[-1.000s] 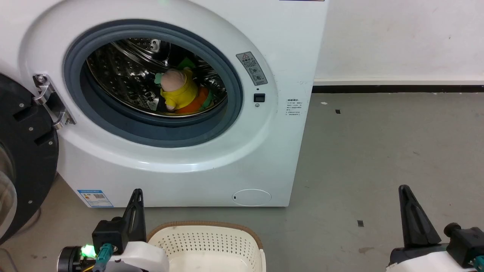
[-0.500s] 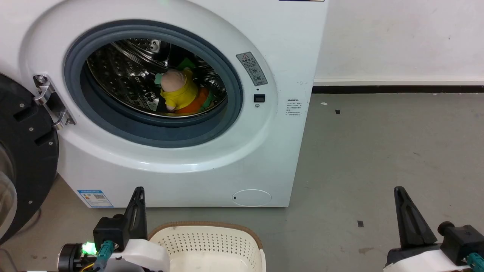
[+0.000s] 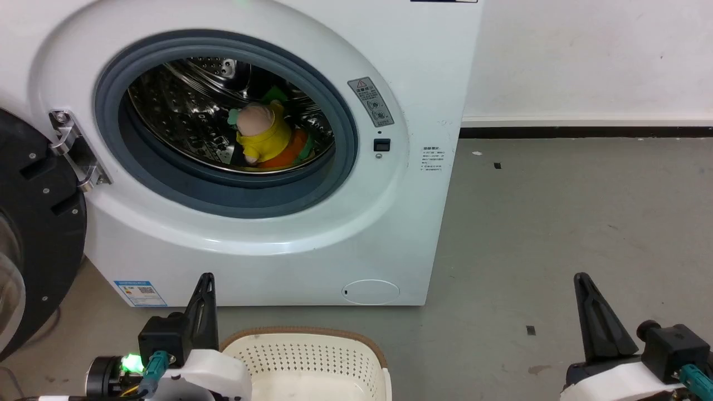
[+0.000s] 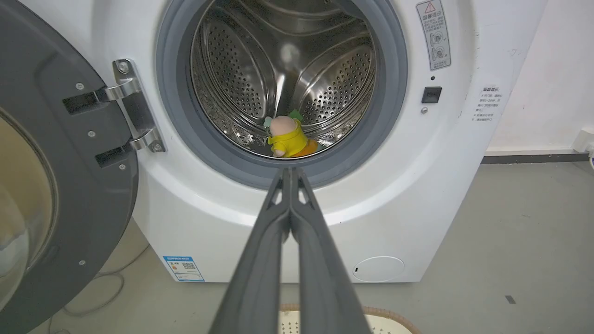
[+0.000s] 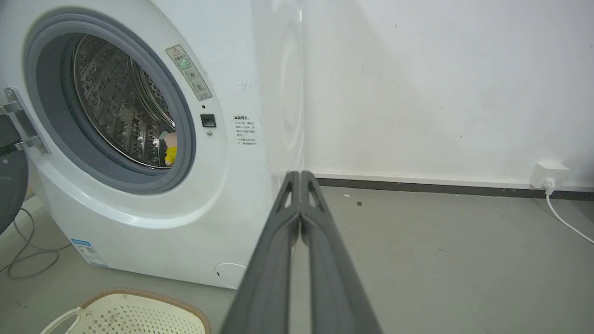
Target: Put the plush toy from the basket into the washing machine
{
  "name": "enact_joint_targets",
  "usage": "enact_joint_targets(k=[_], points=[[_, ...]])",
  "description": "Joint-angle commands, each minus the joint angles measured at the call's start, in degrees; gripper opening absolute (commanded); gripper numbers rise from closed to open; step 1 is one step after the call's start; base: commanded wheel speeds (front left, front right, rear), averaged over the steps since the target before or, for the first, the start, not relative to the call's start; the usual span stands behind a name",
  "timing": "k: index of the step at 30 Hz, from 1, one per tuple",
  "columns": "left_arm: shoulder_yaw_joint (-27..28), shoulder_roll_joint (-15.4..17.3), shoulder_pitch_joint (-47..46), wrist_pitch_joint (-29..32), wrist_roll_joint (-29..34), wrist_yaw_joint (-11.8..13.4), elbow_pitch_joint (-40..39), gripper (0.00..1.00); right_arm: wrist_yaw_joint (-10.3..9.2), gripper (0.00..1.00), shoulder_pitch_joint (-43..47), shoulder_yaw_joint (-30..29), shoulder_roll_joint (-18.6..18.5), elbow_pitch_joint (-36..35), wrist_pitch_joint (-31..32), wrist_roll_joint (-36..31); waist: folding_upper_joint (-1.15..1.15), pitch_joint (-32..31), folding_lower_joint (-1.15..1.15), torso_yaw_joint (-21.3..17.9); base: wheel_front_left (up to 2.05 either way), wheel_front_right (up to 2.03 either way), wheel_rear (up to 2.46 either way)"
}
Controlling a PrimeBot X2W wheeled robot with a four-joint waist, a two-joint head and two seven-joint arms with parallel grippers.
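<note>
Long dark tapered fingers [image 3: 203, 306] are carried on white wrist shells [image 3: 217, 372]; a green light [image 3: 129, 363] and a teal plug [image 3: 156, 365] are seen left of the basket [image 3: 312, 333].

The pink plush toy [image 3: 260, 132] in a yellow top lies low inside the white washing machine [image 3: 267, 250], behind its open porthole; the cream perforated basket [image 3: 312, 353] stands nearer, in front

Washing machine [image 3: 278, 262] porthole [image 3: 234, 197], upper left: open passage, door [image 3: 39, 234] swung aside at left edge (hinge [image 3: 69, 147] juts beside the rim). Plush toy [image 3: 262, 132] lies low inside. Basket [image 3: 306, 353], bottom centre. Floor [image 3: 557, 223] at right: bare.
</note>
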Motion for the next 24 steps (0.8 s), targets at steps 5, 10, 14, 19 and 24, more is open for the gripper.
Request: enact_joint_targets(k=[5,10,14,19,24], points=[[0.4,-0.3,0.8,1.0,0.7,-0.6,-1.0,0.00,-0.02,0.00,-1.1,0.3,0.0,0.4,0.8,-0.7,0.00,0.0,0.00,0.0,0.00,0.00,0.00],[0.5,-0.5,0.9,1.6,0.9,-0.9,-1.4,0.00,-0.02,0.00,-1.3,0.4,0.0,0.5,1.4,-1.1,0.00,-0.1,0.00,0.0,0.00,0.00,0.00],[0.7,-0.6,0.9,2.2,1.1,-1.2,-1.9,0.00,-0.03,0.00,-1.5,0.6,0.0,0.6,2.0,-1.4,0.00,-0.1,0.00,-0.1,0.00,0.00,0.00],[0.8,-0.8,1.0,2.8,1.4,-1.4,-2.4,0.00,-0.03,0.00,-1.7,0.7,0.0,0.7,2.6,-1.8,0.00,-0.1,0.00,-0.1,0.00,0.00,0.00],[1.0,-0.9,1.1,3.4,1.6,-1.7,-2.8,0.00,-0.03,0.00,-1.9,0.9,0.0,0.8,3.2,-2.2,0.00,-0.1,0.00,-0.1,0.00,0.00,0.00]])
